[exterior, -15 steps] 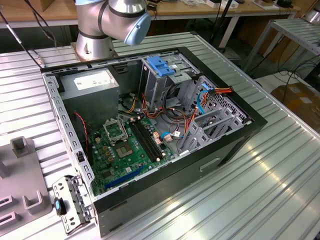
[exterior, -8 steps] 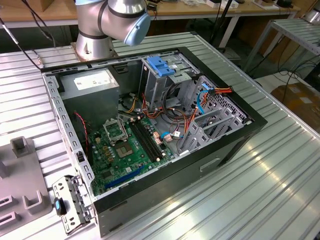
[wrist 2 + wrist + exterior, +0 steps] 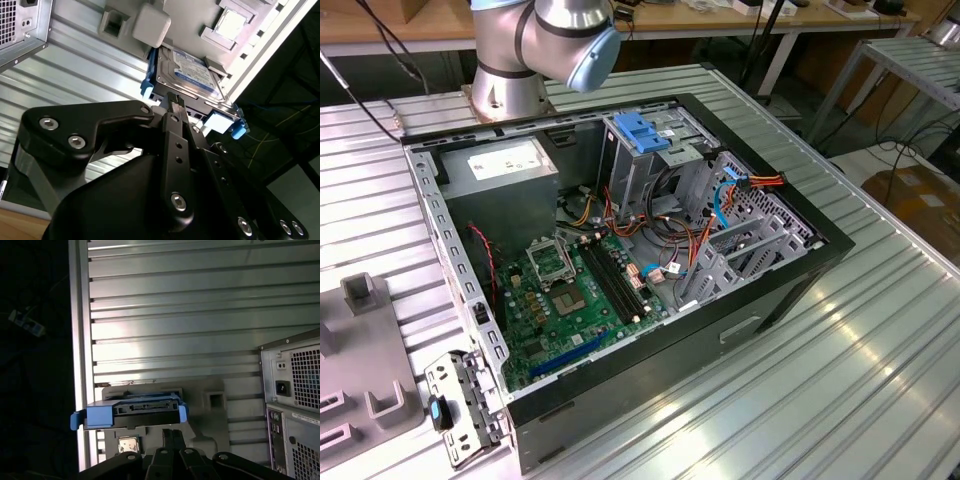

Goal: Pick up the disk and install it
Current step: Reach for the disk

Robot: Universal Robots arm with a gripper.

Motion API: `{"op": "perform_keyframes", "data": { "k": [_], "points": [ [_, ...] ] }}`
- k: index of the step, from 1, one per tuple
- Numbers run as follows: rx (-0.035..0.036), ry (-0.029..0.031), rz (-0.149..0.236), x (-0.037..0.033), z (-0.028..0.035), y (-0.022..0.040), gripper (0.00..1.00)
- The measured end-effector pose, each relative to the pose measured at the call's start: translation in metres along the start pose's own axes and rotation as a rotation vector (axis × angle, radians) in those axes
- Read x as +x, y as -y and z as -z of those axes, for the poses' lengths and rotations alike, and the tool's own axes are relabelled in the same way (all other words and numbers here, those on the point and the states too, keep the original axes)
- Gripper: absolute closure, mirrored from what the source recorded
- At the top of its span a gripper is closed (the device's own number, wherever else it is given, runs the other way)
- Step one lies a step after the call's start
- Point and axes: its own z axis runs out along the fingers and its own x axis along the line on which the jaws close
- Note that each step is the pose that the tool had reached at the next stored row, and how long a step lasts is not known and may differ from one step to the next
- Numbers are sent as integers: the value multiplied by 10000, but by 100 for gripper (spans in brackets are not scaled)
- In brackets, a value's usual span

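Black gripper (image 3: 174, 100) drawn narrow, tips together, nothing held, just beside near end of disk (image 3: 187, 75). Disk stands upright in grey fixture (image 3: 150, 25), label face showing, blue rails along sides, near edge of ribbed metal table (image 3: 90, 60). Farther off, open computer case (image 3: 790, 300) on same table, motherboard (image 3: 570, 300) exposed, arm base (image 3: 510, 60) behind.

I see the computer case (image 3: 620, 250) lying open on the table (image 3: 840, 380), the arm's base (image 3: 505, 70) behind it. The disk (image 3: 132, 410) rests on a fixture tray (image 3: 202, 390) by the table's edge (apart from the case), the gripper (image 3: 173, 432) just beside it.
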Motion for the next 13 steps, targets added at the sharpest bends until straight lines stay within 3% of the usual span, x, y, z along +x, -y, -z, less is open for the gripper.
{"op": "perform_keyframes", "data": {
  "k": [5, 13],
  "points": [
    [-1, 2, 1, 130, -4, 10, 89],
    [-1, 1, 0, 249, -7, 20, 89]
  ]
}}
